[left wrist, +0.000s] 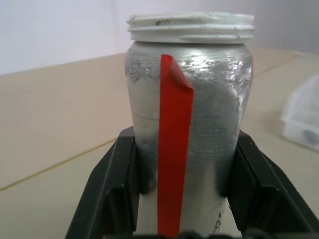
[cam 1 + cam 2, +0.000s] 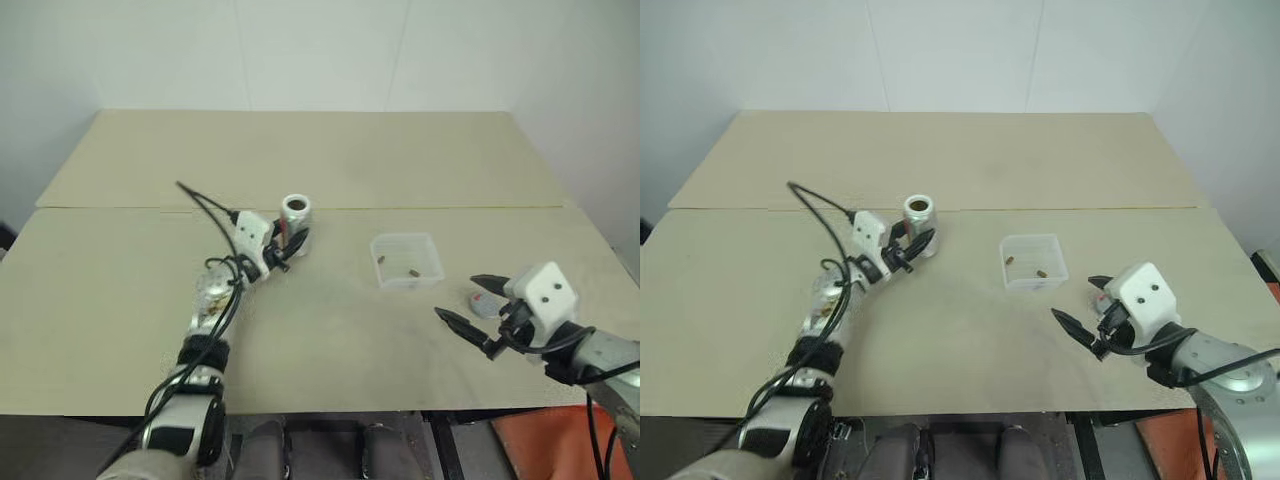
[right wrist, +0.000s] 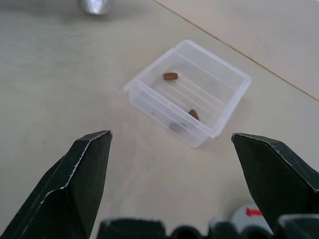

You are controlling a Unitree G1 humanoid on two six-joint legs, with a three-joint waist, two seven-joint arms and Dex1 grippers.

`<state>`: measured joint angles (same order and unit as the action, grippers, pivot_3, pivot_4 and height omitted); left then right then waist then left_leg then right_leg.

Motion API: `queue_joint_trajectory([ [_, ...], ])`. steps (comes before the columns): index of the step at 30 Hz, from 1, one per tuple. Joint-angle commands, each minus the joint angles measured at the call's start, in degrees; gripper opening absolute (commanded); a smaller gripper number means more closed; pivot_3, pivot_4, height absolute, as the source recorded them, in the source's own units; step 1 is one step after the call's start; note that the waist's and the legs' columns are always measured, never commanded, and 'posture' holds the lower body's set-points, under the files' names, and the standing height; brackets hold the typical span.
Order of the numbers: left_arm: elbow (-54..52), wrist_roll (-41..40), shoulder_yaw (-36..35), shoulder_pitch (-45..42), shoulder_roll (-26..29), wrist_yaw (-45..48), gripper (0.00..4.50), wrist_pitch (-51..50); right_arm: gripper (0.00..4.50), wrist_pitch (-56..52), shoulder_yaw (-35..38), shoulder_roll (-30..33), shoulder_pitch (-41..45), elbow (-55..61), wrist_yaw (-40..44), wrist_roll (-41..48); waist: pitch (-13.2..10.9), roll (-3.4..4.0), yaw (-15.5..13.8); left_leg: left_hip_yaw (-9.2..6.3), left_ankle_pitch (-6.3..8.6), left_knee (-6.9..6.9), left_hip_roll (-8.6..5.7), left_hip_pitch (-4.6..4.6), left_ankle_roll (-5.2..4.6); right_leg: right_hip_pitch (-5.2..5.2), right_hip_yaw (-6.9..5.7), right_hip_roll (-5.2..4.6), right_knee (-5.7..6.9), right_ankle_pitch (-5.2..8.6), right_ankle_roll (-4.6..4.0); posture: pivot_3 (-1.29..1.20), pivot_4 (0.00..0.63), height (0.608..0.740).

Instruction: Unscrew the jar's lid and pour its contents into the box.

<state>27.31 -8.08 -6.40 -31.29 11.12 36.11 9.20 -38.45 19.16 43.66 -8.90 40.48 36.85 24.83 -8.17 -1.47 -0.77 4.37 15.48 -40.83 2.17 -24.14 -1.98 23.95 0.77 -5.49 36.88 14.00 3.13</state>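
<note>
Jar [image 2: 296,212] upright and uncapped near the bench's middle, just short of the seam, left gripper [image 2: 285,240] clamped round its body, presumably bringing it back to set it down after pouring. Box [image 2: 407,260] sits to its right with two brown contents [image 2: 412,272] inside; the lid [image 2: 482,303] lies toward the bench's right edge beside the right gripper [image 2: 472,300]. Left wrist view: black fingers [image 1: 112,191] pinch the silvery wall either side of the red mark. Right wrist view: fingers spread wide, empty, aimed at the box.
</note>
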Motion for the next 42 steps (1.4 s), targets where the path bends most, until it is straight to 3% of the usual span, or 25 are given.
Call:
queue_joint_trajectory([
  [1, -8.79, -0.45, -0.36, 3.00, 1.08, -3.15, 1.95, -2.05, 4.47, 2.94, -0.50, 0.89, 1.65, -1.00, 0.79, -1.03, 0.10, 0.03, -0.08, -0.01, 0.00, 0.00, -0.01, 0.02, -0.01, -0.04, 0.00, 0.00, -0.01, 0.00, 0.00, 0.00, 0.150, 0.740],
  [6, -13.58, -0.02, 0.65, 9.06, 0.91, -6.41, 1.95, -3.69, 4.47, 4.48, -2.41, 0.89, 3.30, -3.62, 1.30, -2.62, 0.15, 0.05, -0.04, -0.01, 0.11, 0.11, 0.01, 0.67, -0.15, -0.80, -0.07, 0.00, -0.28, 0.01, 0.00, 0.00, 0.150, 0.740],
  [16, -13.07, -2.18, 1.13, 11.78, 1.16, -6.41, 1.95, -6.87, 4.47, 4.56, -1.74, 1.30, 2.25, -2.80, 2.84, -2.76, 0.23, 0.08, -0.01, -0.01, 0.11, 0.15, 0.01, 0.87, -0.16, -0.97, -0.04, 0.00, -0.69, 0.01, -0.01, 0.00, 0.150, 0.740],
  [24, -13.37, -1.54, 1.33, 12.41, 1.20, -8.12, 4.47, -5.77, 4.50, 4.39, -0.98, 1.45, 1.42, -2.24, 4.05, -2.00, 0.24, 0.08, 0.06, -0.02, 0.12, 0.16, 0.01, 0.87, -0.17, -0.95, -0.03, 0.00, -0.71, 0.01, -0.01, 0.00, 0.150, 0.740],
  [33, -18.61, -5.43, -0.18, 16.87, 4.22, -4.93, 4.47, -10.43, 4.50, 4.81, -1.95, 1.62, 3.06, -3.76, 5.10, -2.32, 0.24, 0.08, 0.31, -0.01, 0.13, 0.21, 0.03, 0.87, -0.18, -0.93, -0.01, 0.00, -0.74, 0.01, -0.01, 0.00, 0.150, 0.740],
  [38, -22.98, -9.65, -0.63, 22.48, 11.13, 3.27, 4.47, -15.42, 4.50, 5.42, -3.18, 1.67, 3.86, -4.95, 5.63, -3.05, 0.25, 0.10, 0.35, 0.01, 0.13, 0.28, 0.06, 0.92, -0.18, -0.92, 0.00, 0.01, -0.73, 0.02, -0.03, 0.00, 0.150, 0.740],
  [42, -27.46, -12.45, -5.12, 27.98, 17.26, 5.66, 4.47, -17.69, 4.50, 5.75, -2.42, 1.95, 4.01, -5.32, 6.39, -2.98, 0.25, 0.10, 0.45, 0.06, 0.14, 0.43, 0.06, 0.98, -0.17, -0.90, 0.04, -0.02, -0.76, 0.03, -0.05, 0.00, 0.150, 0.740],
])
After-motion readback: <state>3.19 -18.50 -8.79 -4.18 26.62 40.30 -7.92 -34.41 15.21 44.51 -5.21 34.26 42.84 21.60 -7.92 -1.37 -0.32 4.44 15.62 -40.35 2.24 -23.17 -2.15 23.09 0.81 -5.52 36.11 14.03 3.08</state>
